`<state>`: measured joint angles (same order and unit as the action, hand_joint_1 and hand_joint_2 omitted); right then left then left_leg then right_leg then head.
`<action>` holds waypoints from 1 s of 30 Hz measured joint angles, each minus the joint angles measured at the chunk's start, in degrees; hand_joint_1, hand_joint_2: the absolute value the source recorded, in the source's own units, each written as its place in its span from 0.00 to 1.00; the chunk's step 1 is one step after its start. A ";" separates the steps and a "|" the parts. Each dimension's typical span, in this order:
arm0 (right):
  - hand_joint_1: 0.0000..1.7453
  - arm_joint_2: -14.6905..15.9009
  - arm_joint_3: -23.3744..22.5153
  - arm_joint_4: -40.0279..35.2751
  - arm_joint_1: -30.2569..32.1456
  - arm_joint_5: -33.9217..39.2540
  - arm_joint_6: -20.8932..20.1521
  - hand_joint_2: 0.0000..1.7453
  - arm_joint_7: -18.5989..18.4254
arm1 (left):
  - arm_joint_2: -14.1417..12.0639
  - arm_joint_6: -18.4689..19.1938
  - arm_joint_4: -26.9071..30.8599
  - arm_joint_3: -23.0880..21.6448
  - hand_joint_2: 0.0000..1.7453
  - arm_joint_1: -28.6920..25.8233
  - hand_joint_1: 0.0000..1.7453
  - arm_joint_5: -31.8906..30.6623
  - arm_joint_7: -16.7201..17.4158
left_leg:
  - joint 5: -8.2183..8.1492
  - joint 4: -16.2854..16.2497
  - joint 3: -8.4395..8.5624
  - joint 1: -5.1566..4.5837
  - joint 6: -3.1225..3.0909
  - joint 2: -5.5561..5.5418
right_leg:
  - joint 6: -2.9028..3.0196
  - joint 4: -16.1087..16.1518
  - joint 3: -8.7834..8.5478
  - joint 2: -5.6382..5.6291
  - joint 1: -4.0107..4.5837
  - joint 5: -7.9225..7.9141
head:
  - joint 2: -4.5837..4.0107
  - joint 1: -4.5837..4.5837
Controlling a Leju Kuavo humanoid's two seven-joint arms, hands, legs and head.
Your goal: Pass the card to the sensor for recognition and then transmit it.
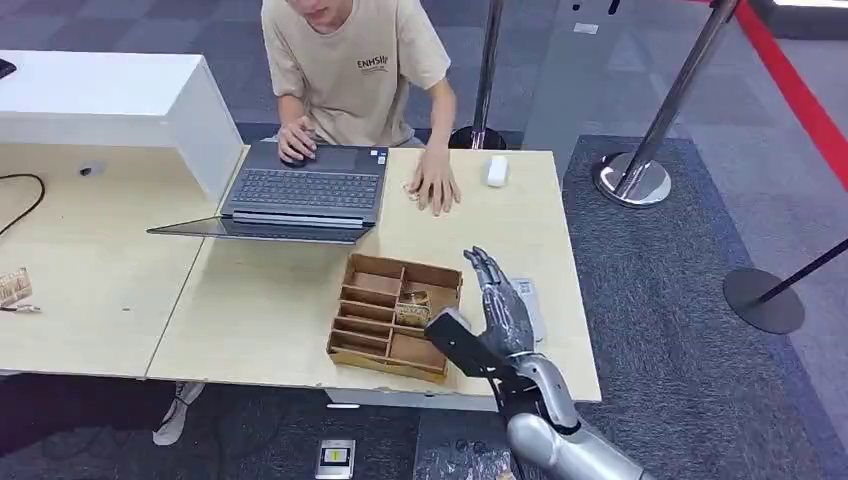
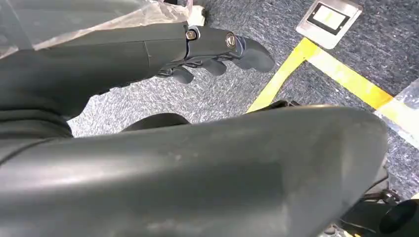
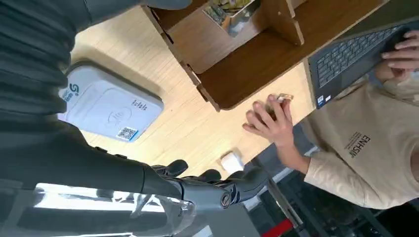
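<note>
Right hand raised beside the card tray, over the sensor.
The right hand is empty, fingers extended and apart, above the white sensor on the counter. The wooden divided tray holds what appears to be a card in a middle compartment. The left hand hangs over carpet, fingers loosely curled, empty.

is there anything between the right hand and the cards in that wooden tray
Nothing visible blocks it. The right hand is raised with fingers apart beside the tray, on the side away from the laptop. The cards sit in a compartment open from above, and only the tray's low outer wall lies between them and the hand.
</note>
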<state>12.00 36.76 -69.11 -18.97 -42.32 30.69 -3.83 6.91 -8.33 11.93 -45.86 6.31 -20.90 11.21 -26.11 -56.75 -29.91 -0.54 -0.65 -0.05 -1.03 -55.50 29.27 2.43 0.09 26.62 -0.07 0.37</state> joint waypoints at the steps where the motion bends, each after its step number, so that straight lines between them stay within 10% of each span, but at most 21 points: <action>1: 0.04 0.00 0.13 -0.11 0.00 -0.02 0.00 1.00 0.00 | 0.00 0.00 0.00 0.00 0.00 0.00 0.00 0.00 -0.02 | 0.00 0.00 0.01 0.00 0.00 0.00 | 0.00 0.00 0.00 0.00 0.00 0.00 | 0.00 0.00; 10: 0.06 0.00 1.09 -0.11 0.12 -1.33 0.02 1.00 -0.04 | -0.02 0.00 0.00 0.00 0.00 -0.01 0.00 -0.11 -0.09 | 0.00 0.00 0.00 0.00 0.00 0.00 | 0.00 0.00 0.00 0.00 0.00 0.00 | 0.00 0.00; 23: 0.44 -1.79 3.12 1.81 -1.87 -5.18 -0.77 1.00 -1.12 | 0.00 0.31 0.00 0.00 0.00 0.05 0.00 -0.66 -0.09 | 0.01 0.00 0.00 0.00 0.01 0.00 | 0.00 -0.01 -0.01 0.00 0.00 0.00 | 0.00 0.00; 30: 0.27 -3.13 4.13 3.76 -3.45 -5.05 -0.59 1.00 -0.55 | 0.00 0.66 0.00 0.00 0.00 0.10 0.00 -0.72 -0.09 | 0.01 0.00 0.00 0.00 0.01 0.00 | 0.00 -0.01 -0.01 0.00 0.00 0.00 | 0.00 0.00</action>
<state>8.87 40.89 -65.35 -22.42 -47.36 30.10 -4.37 6.91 -7.67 11.93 -45.86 6.42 -21.62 11.13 -26.10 -56.75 -29.91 -0.54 -0.64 -0.05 -1.03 -55.52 29.27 2.43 0.09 26.62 -0.07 0.37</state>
